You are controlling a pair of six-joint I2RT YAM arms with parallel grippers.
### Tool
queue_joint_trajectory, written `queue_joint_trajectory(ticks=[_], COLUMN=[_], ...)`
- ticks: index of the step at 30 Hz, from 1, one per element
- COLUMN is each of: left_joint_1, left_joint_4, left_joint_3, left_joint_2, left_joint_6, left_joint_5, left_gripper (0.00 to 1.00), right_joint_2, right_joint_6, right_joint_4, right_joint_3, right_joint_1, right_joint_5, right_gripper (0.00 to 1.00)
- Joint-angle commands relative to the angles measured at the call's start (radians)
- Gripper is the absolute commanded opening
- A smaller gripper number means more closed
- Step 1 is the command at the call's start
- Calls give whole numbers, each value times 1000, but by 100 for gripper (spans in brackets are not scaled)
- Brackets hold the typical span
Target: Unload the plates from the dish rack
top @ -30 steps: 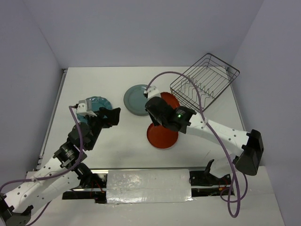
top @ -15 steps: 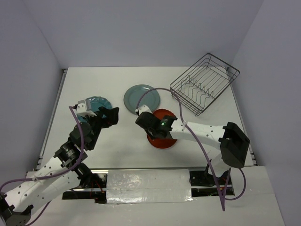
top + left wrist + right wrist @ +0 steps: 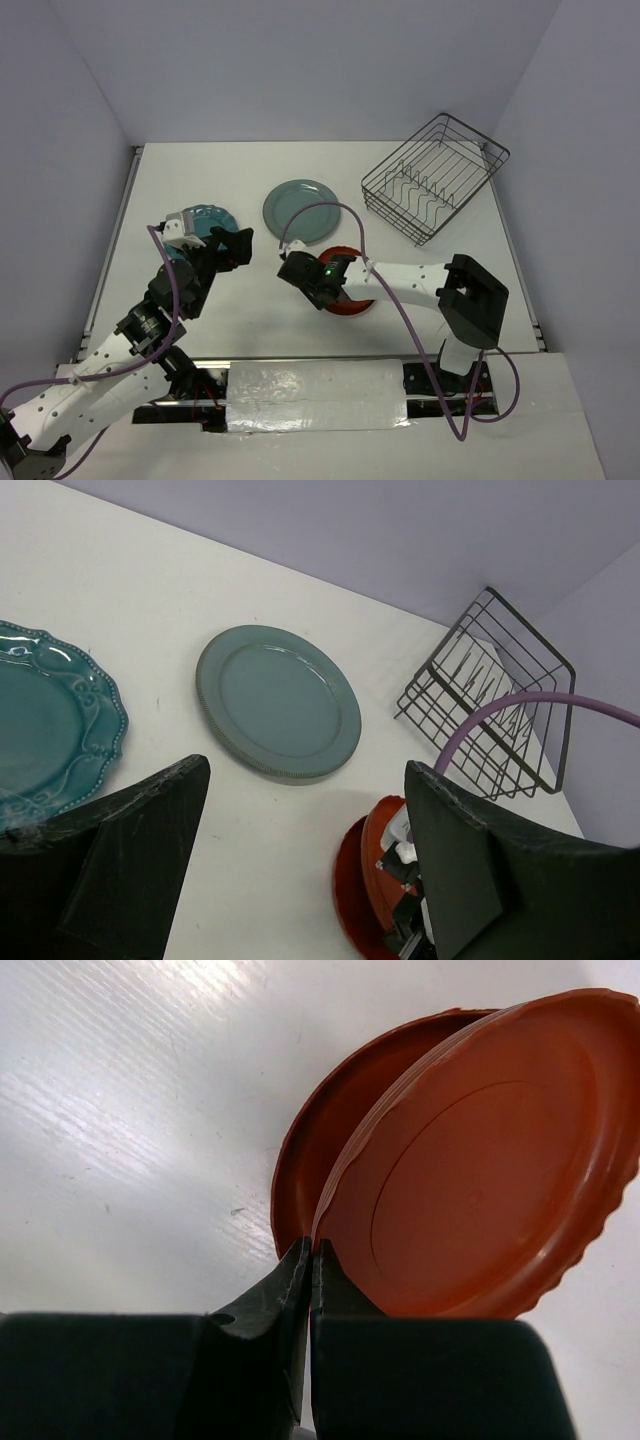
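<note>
We are holding our right arm stretched leftward, right gripper [image 3: 310,1265] jaws pinching the red-orange plate [image 3: 480,1160] by its rim; our left gripper [image 3: 238,243] is hovering, jaws spread wide.

Top cam looks down on the whole worktop [image 3: 230,170]; left wrist oblique, right wrist close-up; all share the red-orange plates [image 3: 470,1160].
</note>
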Motion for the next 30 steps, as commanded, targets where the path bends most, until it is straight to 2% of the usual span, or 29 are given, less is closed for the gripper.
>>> queue_joint_trajectory(ticks=[1,4,8,15,30], left_joint_1=[-5,-5,-5,-5,-5], left_joint_4=[31,33,33,34,48], left_joint_3=[3,3,3,3,4], left_joint_2=[2,4,6,9,21], left_joint_6=[-5,-5,-4,-2,10], left_joint_5=[-13,-12,-12,-9,10], left_gripper=[91,91,91,91,92], right_joint_2=[25,33,35,44,-11], right_joint_6=[7,7,4,2,27], right_joint_4=[-6,-12,-14,-20,-21], right_joint_3=[20,24,22,30,25], right_joint_1=[8,16,19,26,29], right_joint_5=[4,2,-7,-7,30], right_gripper=[1,3,16,30,42])
